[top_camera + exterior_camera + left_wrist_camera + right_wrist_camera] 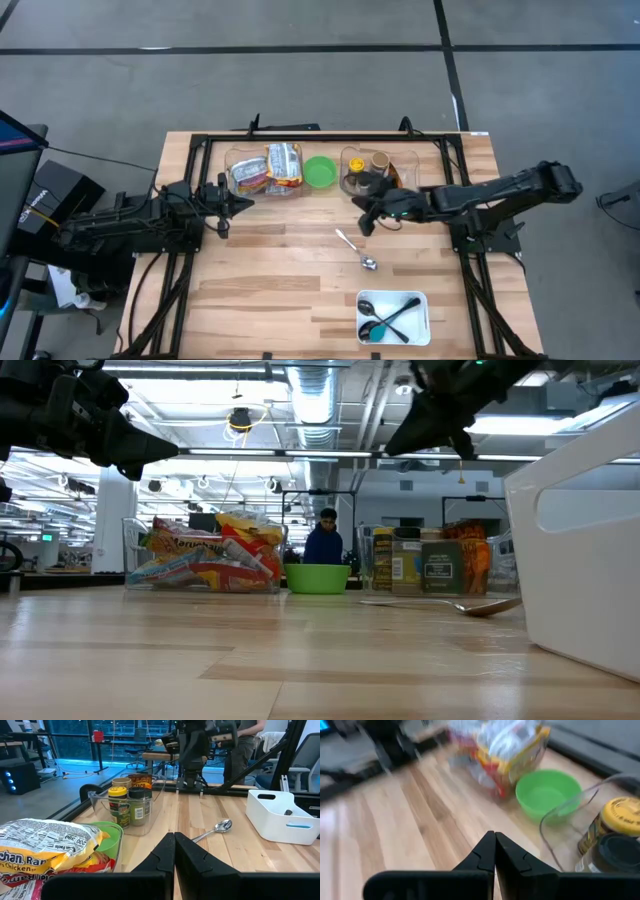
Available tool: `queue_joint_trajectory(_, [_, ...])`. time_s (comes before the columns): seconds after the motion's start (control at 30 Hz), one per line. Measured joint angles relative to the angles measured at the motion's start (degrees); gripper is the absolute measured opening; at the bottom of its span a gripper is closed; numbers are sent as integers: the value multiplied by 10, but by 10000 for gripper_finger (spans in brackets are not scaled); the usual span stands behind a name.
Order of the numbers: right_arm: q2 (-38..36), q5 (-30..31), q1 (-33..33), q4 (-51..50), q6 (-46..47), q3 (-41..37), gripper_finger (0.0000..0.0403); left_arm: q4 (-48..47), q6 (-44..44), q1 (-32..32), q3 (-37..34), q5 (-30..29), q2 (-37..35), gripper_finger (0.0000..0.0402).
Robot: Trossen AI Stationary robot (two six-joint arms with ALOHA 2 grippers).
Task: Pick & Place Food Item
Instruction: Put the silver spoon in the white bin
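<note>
Several ramen packets (268, 168) lie in a clear bin at the table's far side, beside a green bowl (320, 171). My right gripper (362, 222) is shut and holds nothing; it hovers above the table just near of a clear bin of spice jars (372, 172), pointing slantwise down toward the bowl (547, 792) and the packets (505, 745). My left gripper (240, 203) is shut, level and empty. It waits just near of the packet bin, with the packets (45, 850) close beside it.
A metal spoon (356, 250) lies on the bare wood near the table's middle. A white tray (393, 316) with dark utensils stands at the near edge. A person stands far behind the table in the low view (325, 538).
</note>
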Motion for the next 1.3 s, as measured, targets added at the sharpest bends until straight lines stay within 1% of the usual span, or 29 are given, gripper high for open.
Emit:
queue_joint_trajectory(0.13, [69,-5,11,-136,8,91,1,0,0,0,0,0,0,1])
queue_joint_trajectory(0.27, [145,-35,20,-271,64,182,1,0,0,0,0,0,0,1])
queue_joint_trajectory(0.43, [236,-89,35,-402,84,273,1,0,0,0,0,-3,0,1])
queue_joint_trajectory(0.53, [284,-134,43,-450,83,308,1,0,0,0,0,-3,0,1])
queue_joint_trajectory(0.6, [311,-170,46,-465,83,321,1,0,0,0,0,-3,0,1])
queue_joint_trajectory(0.7, [343,-223,47,-460,83,325,1,0,0,0,0,-3,0,1])
queue_joint_trajectory(0.77, [361,-240,45,-461,84,324,1,0,0,0,0,-2,0,1])
queue_joint_trajectory(0.9, [383,-243,40,-464,87,324,1,0,0,0,0,-2,0,1])
queue_joint_trajectory(1.2, [387,-245,22,-462,75,324,1,0,0,0,0,-2,0,1])
queue_joint_trajectory(1.3, [387,-259,20,-463,73,324,1,0,0,0,0,-2,0,1])
